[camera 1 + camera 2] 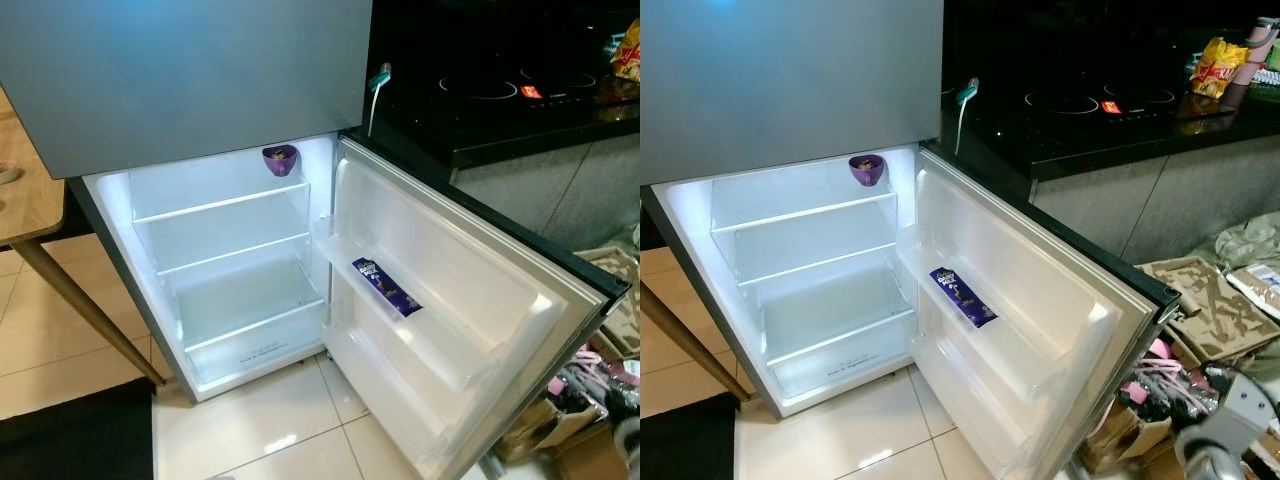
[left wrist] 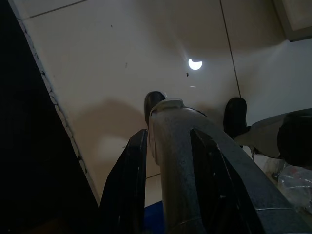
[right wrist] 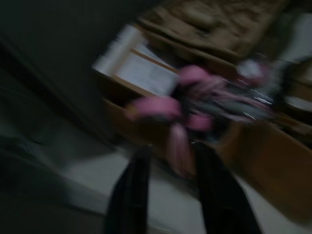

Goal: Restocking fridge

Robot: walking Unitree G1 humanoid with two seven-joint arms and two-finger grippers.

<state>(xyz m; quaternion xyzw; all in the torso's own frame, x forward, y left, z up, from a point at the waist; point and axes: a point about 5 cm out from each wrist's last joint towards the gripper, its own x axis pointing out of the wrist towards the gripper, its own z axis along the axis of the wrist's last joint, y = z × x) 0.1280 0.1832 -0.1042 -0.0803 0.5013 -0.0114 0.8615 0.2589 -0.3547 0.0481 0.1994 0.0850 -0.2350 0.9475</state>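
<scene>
The fridge [image 1: 240,290] stands open and lit, its white shelves bare apart from a small purple cup [image 1: 280,159] at the front right of the top shelf. A dark blue chocolate bar [image 1: 386,286] lies in the upper door shelf [image 1: 440,340]. In the left wrist view my left gripper [image 2: 168,132] hangs low over the floor tiles, its black fingers [image 2: 127,185] open and empty above a grey leg of my own base. My right gripper [image 3: 171,148] is blurred, hangs open beside a box of pink things [image 3: 195,97], and holds nothing.
A black counter [image 1: 1090,130] with a hob runs to the right of the fridge, a yellow snack bag [image 1: 1220,65] on it. Cardboard boxes and clutter [image 1: 1200,320] lie on the floor behind the open door. A wooden table leg [image 1: 80,300] stands left, a dark mat [image 1: 70,440] below it.
</scene>
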